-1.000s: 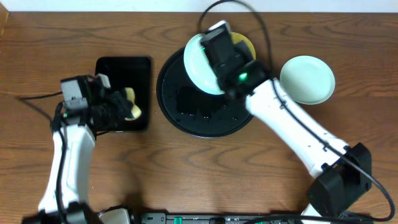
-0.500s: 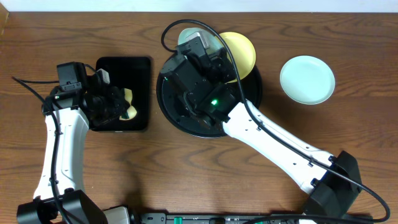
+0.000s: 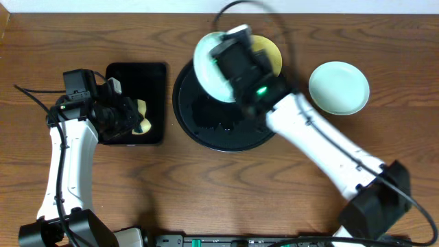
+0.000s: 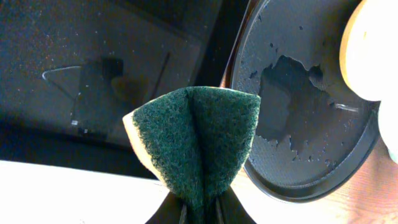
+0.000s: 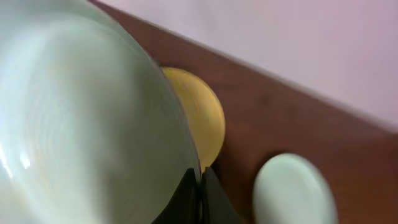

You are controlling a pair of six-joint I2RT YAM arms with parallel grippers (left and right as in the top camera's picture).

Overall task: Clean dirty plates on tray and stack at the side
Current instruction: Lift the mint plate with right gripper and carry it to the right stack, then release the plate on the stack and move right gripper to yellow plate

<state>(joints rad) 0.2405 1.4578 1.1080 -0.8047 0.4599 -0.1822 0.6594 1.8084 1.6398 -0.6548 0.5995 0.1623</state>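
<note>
Round black tray (image 3: 206, 130) on counter (image 3: 226, 185), yellow plate (image 3: 272, 53) at its far rim. One mint plate (image 3: 206, 65) is clamped tilted above it by the right jaws; a second mint plate (image 3: 339, 87) lies apart on open counter. A sponge (image 4: 199, 143) is pinched by the left jaws.

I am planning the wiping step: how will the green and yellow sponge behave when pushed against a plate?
Probably soft and floppy: the sponge is folded double where the left tool pinches it. It likely weighs little, since a pinch at one edge holds it out. The rough green face should grip rather than slip.
</note>
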